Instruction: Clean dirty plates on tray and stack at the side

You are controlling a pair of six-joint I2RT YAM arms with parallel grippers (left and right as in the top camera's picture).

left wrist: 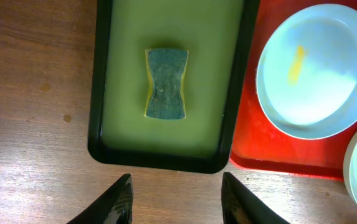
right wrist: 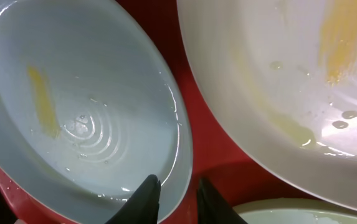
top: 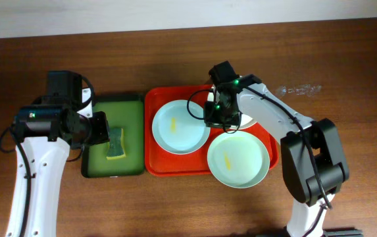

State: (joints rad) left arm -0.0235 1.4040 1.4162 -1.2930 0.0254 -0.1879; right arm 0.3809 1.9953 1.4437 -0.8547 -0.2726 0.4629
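Above the middle of the red tray (top: 150, 141), the right gripper (right wrist: 177, 200) straddles the rim of a pale blue plate (right wrist: 85, 106), jaws narrowed to a slim gap; a firm pinch cannot be confirmed. The plate lies toward the tray's left end.

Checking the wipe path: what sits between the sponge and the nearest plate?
Nothing loose. In the left wrist view, only the green tray, with its dark rim, and the raised rim of the red tray separate the sponge from the pale blue plate.

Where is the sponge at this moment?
Overhead, the sponge lies near the middle of the green tray, just left of the red tray.
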